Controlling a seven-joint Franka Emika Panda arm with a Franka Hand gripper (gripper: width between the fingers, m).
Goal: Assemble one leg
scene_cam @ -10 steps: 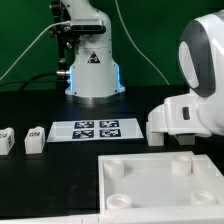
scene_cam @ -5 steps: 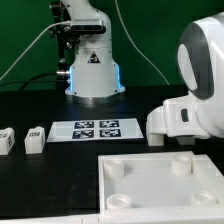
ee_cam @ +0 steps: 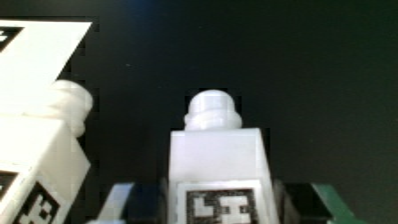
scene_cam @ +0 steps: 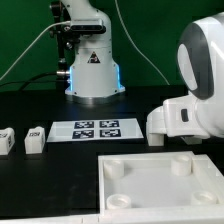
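Showing white leg [ee_cam: 217, 150], rounded peg, tagged face

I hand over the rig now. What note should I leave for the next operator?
Gripper: it flanks one leg on both sides; whether it clamps cannot be told.
Another leg lies beside it.
Two more legs stand at the exterior view's left; the panel lies nearest that camera.
Done: no leg sits in the visible sockets.
Left: fit the leg into a socket.

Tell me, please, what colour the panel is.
The panel is white; the exterior view shows it best.
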